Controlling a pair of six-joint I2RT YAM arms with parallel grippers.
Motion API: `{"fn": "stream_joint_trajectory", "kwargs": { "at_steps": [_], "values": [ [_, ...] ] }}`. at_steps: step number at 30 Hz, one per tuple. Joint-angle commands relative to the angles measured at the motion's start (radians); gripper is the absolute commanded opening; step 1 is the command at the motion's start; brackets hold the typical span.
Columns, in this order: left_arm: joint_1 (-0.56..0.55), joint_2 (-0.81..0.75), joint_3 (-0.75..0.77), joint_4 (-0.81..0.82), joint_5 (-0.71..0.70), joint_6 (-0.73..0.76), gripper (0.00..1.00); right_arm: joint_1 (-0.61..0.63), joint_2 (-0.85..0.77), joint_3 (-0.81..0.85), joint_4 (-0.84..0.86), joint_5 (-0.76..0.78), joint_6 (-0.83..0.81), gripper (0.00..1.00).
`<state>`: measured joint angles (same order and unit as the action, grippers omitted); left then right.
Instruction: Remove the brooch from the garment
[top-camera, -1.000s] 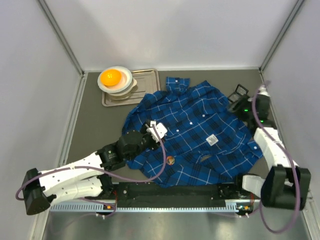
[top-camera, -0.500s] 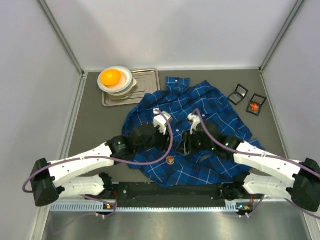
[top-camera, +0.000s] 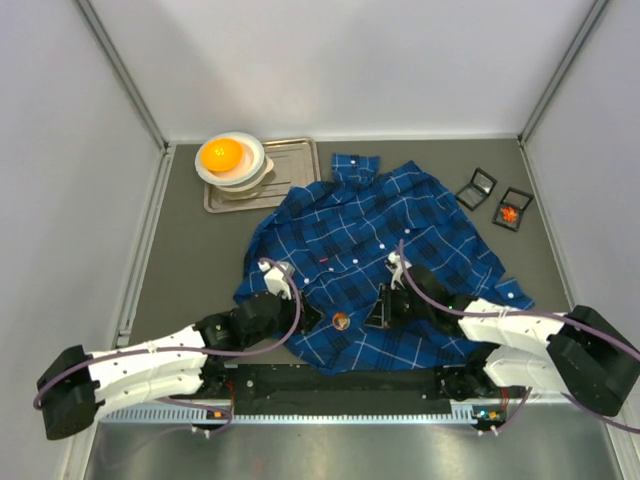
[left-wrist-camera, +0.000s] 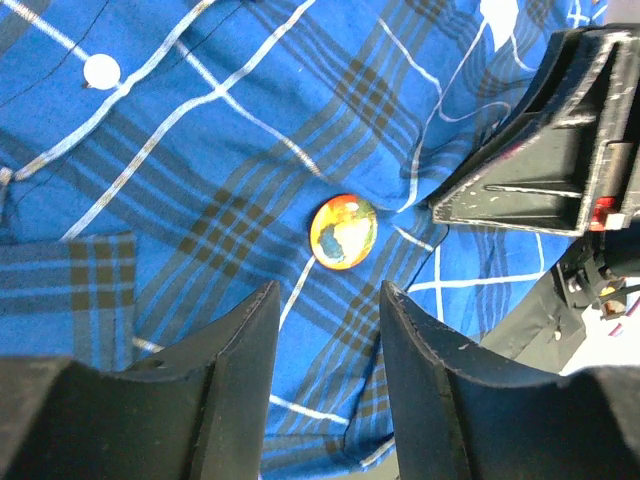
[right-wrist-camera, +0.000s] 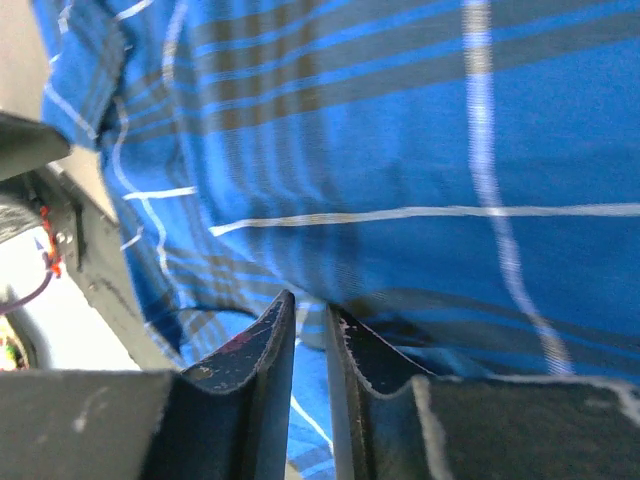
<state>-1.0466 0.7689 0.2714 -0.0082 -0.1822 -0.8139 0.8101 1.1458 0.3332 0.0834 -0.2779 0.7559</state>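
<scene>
The garment (top-camera: 385, 255), a dark-blue plaid shirt with white buttons, lies spread on the table. The brooch (top-camera: 341, 321), a small round orange-and-green pin, sits on its near hem. In the left wrist view the brooch (left-wrist-camera: 343, 231) lies just beyond my left gripper (left-wrist-camera: 325, 300), which is open and straddles bare cloth. My left gripper (top-camera: 312, 318) is left of the brooch, my right gripper (top-camera: 379, 311) right of it. In the right wrist view my right gripper (right-wrist-camera: 310, 310) has its jaws nearly together, pinching a fold of the garment (right-wrist-camera: 420, 150).
A metal tray (top-camera: 295, 160) at the back left carries stacked bowls (top-camera: 240, 170) with an orange ball (top-camera: 222, 154). Two small open black boxes (top-camera: 476, 187) (top-camera: 513, 208) sit at the back right, one holding something orange. Grey walls enclose the table.
My right arm swung from the back right corner onto the shirt beside the brooch and its jaws closed down. My left gripper drew back toward the near hem, left of the brooch.
</scene>
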Motion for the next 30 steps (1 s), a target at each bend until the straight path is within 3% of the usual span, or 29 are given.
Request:
{"fn": "stream_joint_trajectory", "kwargs": {
  "at_steps": [1, 6, 11, 15, 20, 25, 30],
  "values": [
    [0.003, 0.052, 0.026, 0.142, -0.002, -0.03, 0.49, -0.063, -0.03, -0.062, -0.005, 0.093, 0.084, 0.18],
    [0.003, 0.159, 0.083, 0.218, 0.074, 0.044, 0.49, -0.097, -0.179, -0.092, -0.145, 0.097, 0.082, 0.2],
    [0.008, 0.348, 0.183, 0.191, 0.102, 0.067, 0.4, -0.051, -0.241, -0.016, -0.178, -0.035, -0.032, 0.25],
    [0.02, 0.424, 0.218, 0.192, 0.095, 0.064, 0.35, -0.023, -0.186, 0.006, -0.091, -0.131, 0.005, 0.31],
    [0.026, 0.457, 0.198, 0.247, 0.075, 0.039, 0.29, -0.008, -0.055, -0.036, 0.16, -0.17, 0.131, 0.38],
    [0.03, 0.51, 0.186, 0.312, 0.144, 0.019, 0.18, -0.009, 0.046, -0.048, 0.263, -0.167, 0.195, 0.36],
    [0.028, 0.55, 0.177, 0.338, 0.178, 0.013, 0.14, -0.009, 0.11, -0.049, 0.306, -0.162, 0.207, 0.33]
  ]
}}
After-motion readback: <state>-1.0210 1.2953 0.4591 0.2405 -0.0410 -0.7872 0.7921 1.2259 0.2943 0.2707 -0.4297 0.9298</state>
